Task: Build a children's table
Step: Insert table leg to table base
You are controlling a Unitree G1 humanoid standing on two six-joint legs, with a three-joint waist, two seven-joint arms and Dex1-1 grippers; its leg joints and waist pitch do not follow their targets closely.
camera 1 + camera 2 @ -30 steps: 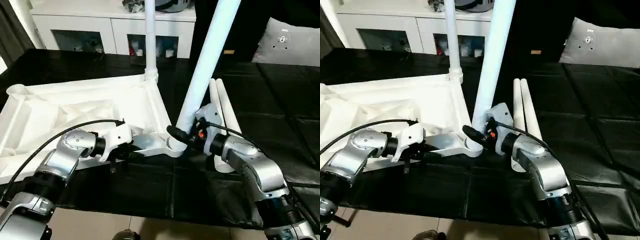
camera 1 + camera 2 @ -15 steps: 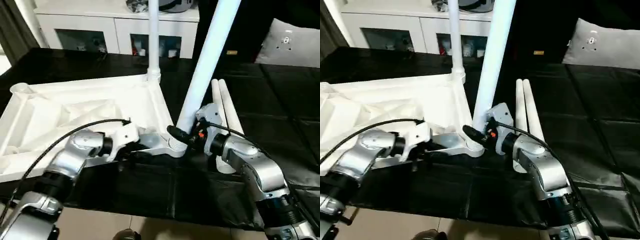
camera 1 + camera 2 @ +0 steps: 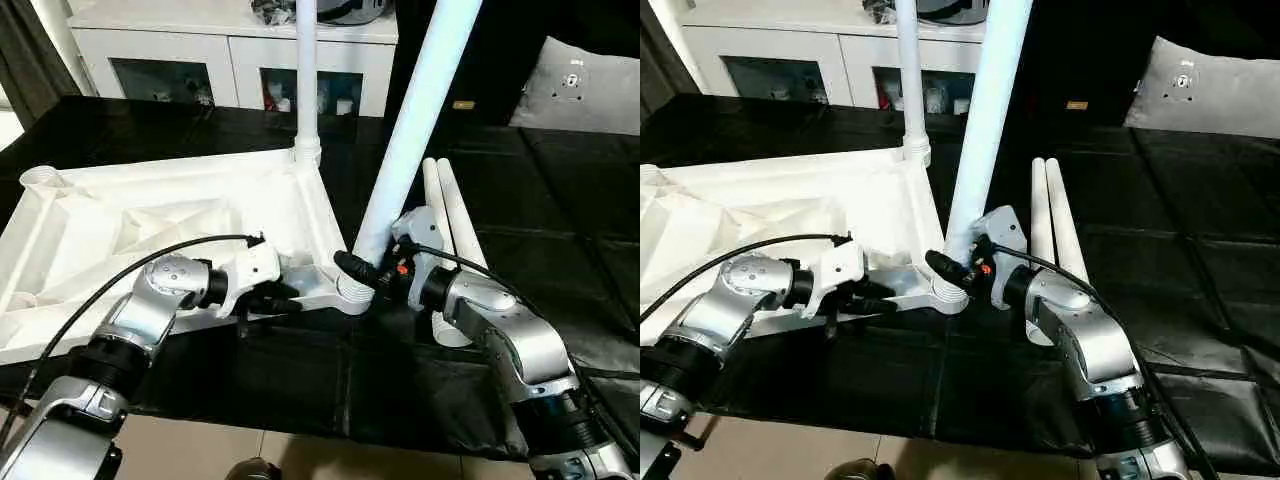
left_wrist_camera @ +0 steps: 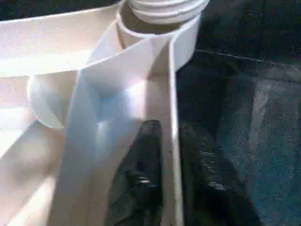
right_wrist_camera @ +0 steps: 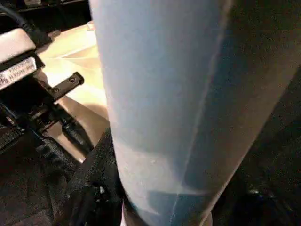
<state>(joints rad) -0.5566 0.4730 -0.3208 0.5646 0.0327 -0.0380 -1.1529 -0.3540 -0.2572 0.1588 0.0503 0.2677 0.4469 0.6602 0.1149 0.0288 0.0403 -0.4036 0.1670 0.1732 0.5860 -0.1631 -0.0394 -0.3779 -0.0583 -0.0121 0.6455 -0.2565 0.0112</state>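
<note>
A: Table top (image 3: 150, 230), where is it?
B: Upside down, ribbed underside up, lying on the black-covered table (image 3: 560, 200), over toward its left side, in front of the white cabinet (image 3: 230, 50)

A: Legs?
B: One thin leg (image 3: 306, 70) stands upright in the far corner socket of the top. A second leg (image 3: 415, 120) sits in the near corner socket (image 3: 352, 290) and leans away to the right. Two spare legs (image 3: 445, 215) lie side by side on the black cover, just right of that socket, touching each other

A: Left gripper (image 4: 171, 174)?
B: At the near rim (image 4: 173, 117) of the top, just left of the near socket. Jaws pinching the rim wall, one black finger (image 4: 141, 179) inside the rim, the other outside against the black cover, nearly pressed together on the thin wall. From the head view the left gripper lies low along that edge, cable looping over the forearm

A: Right gripper (image 3: 362, 272)?
B: At the foot of the leaning leg, right above the socket. Jaws spread about half way and clamped round the tube, one finger dark at its left side in the right wrist view, the other side hidden behind the leg

A: Anything else around?
B: Grey cushion (image 3: 585, 85) at the far right corner. Cabinet has glass doors with small stuff inside, can't tell what
</note>
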